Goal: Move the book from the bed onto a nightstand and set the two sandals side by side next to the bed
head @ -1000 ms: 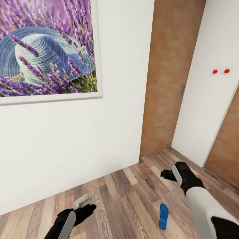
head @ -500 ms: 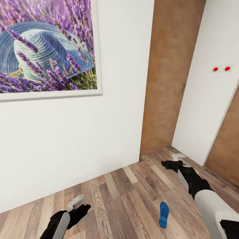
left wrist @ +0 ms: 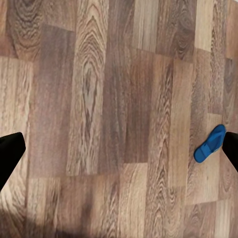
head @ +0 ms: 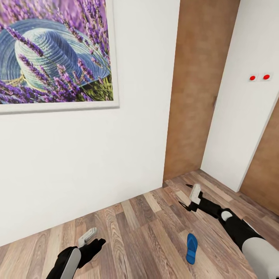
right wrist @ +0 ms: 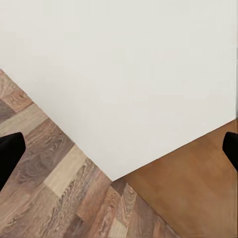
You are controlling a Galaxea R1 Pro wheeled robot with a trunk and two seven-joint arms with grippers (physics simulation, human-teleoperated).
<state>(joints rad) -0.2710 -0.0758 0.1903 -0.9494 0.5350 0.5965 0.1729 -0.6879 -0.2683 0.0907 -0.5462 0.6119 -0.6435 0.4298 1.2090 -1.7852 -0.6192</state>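
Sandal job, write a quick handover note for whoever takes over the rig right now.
Left gripper: open, empty, low over the wood floor.
Right gripper: open, empty, pointed at the corner where the white wall meets the brown door.
One blue sandal lies flat on the floor between the arms, nearer the right one, untouched; the left wrist camera sees it too.
Done: nothing visible.
Left: pick up this sandal, find its mate, set both beside the bed, move the book to a nightstand.

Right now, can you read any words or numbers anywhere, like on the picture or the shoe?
No words or numbers to read.
The lavender-and-hat picture has none.
The blue sandal shows no label.
The two red dots on the wall are plain.
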